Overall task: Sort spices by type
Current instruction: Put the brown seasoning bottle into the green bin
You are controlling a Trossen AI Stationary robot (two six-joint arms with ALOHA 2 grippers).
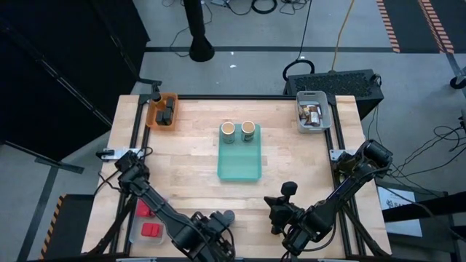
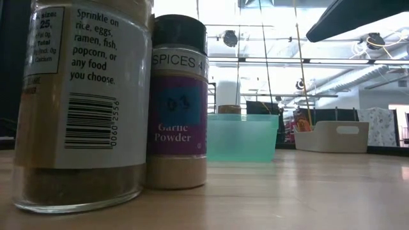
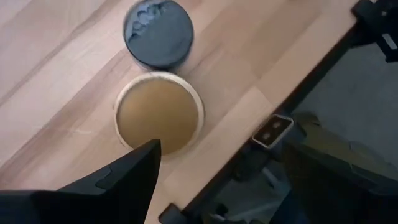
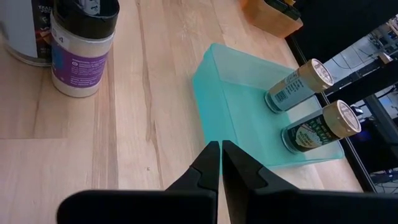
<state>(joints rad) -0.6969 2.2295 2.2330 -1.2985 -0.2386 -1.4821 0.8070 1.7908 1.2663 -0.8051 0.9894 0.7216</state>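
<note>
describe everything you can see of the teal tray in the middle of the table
The teal tray is a shallow rectangular bin of translucent, plastic-looking material with low walls and rounded corners. It sits flat on the wooden table, near the middle. Two round spice jars with tan lids stand upright side by side inside it at its far end; the rest of its floor is bare. Neither gripper touches it, though the right gripper, shut, points toward its near wall.
</note>
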